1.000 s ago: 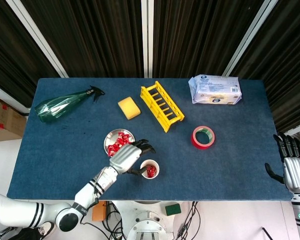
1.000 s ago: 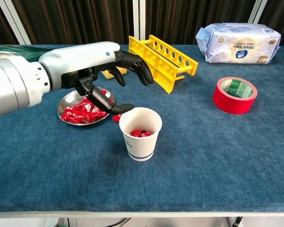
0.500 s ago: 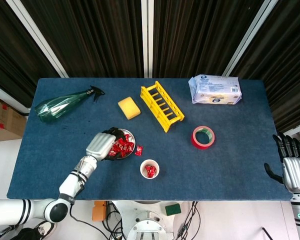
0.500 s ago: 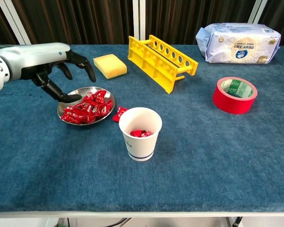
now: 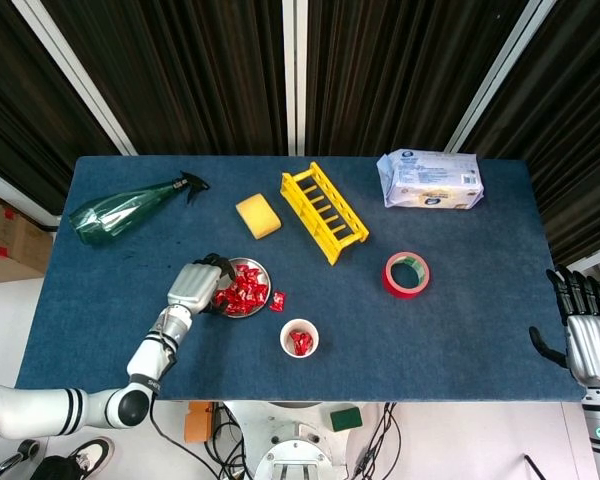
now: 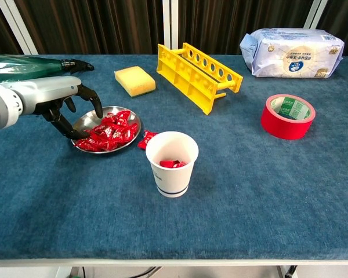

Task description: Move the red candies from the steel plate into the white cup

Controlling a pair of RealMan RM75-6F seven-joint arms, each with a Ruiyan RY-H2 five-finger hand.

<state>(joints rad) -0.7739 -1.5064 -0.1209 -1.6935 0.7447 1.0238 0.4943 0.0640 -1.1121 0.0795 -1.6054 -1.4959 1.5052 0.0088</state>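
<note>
— How is the left hand (image 6: 66, 104)?

— Fingers apart and curved, nothing visibly held, its dark fingertips (image 6: 75, 134) down at the left rim of the round steel plate (image 5: 255, 271).

— And the red wrapped candies (image 6: 109, 133)?

— Heaped on that plate, toward the table's front-left. One stray red candy (image 5: 277, 300) lies on the blue cloth just right of the plate. A few more sit inside the white paper cup (image 6: 171, 164), standing nearer the front edge.

— The right hand (image 5: 588, 343)?

— Off the table's right edge, fingers straight, holding nothing.
</note>
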